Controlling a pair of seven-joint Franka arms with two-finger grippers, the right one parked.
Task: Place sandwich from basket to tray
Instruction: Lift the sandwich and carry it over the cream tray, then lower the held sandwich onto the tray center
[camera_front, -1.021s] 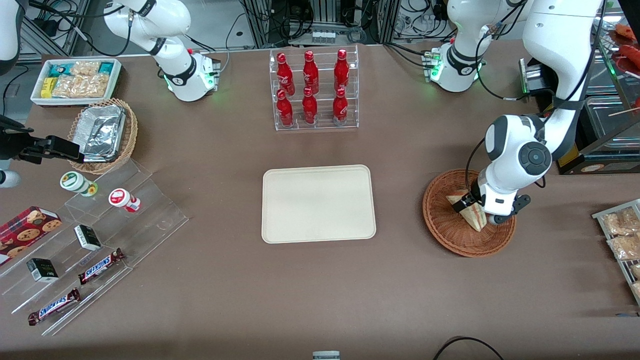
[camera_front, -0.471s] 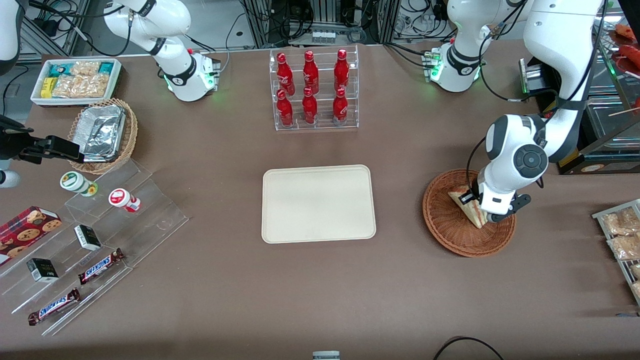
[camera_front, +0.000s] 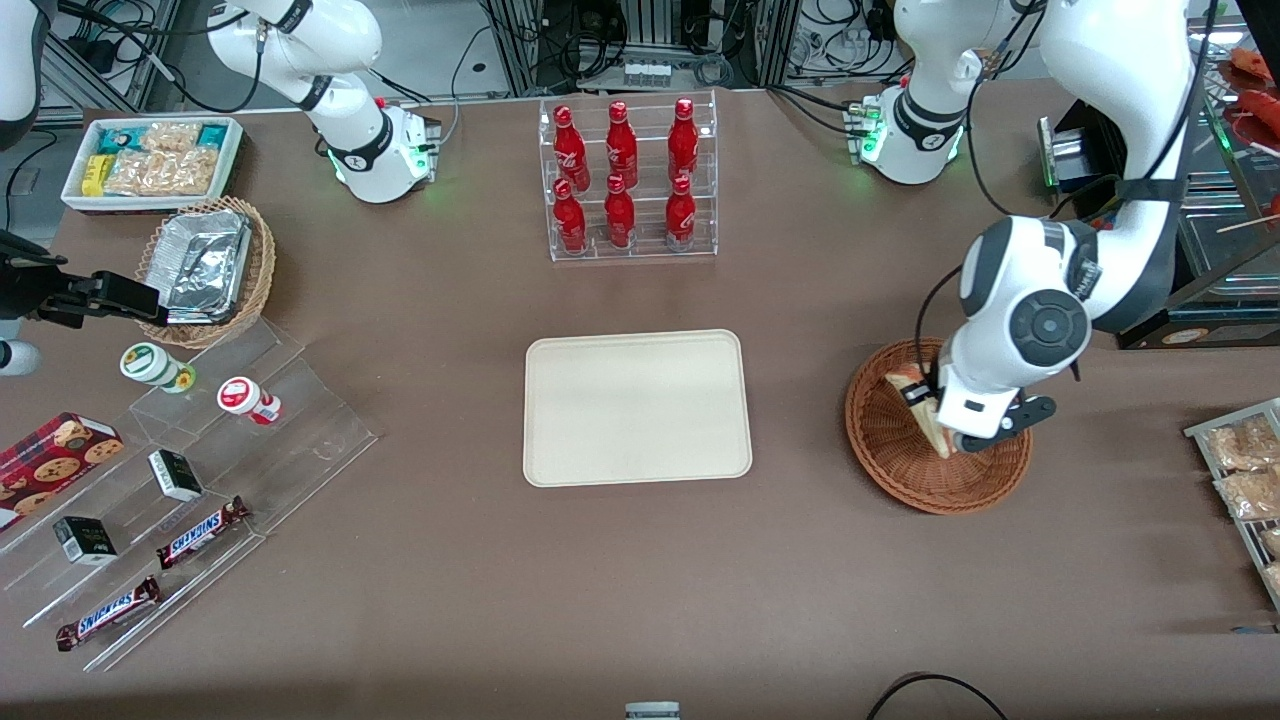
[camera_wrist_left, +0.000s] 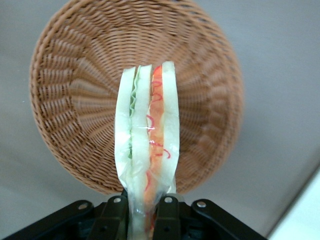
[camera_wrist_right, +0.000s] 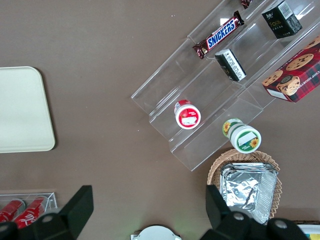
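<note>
Left wrist view shows the gripper (camera_wrist_left: 146, 220) pinching one sandwich (camera_wrist_left: 147, 150) between its two black fingers (camera_wrist_left: 114, 220), the wedge held on edge with its red, orange and green filling facing the camera. It hangs lifted above the single reddish-brown basket (camera_wrist_left: 75, 85), clear of the weave. In the front view the gripper (camera_front: 945, 425) and sandwich (camera_front: 915, 395) sit over the basket (camera_front: 900, 470), partly hidden by the arm's wrist. One cream tray (camera_front: 636, 407) lies bare on the tabletop (camera_front: 640, 580), well apart from the basket toward the parked arm's end. Farther from the front camera than the tray stands one clear rack of six red bottles (camera_front: 625, 180).
</note>
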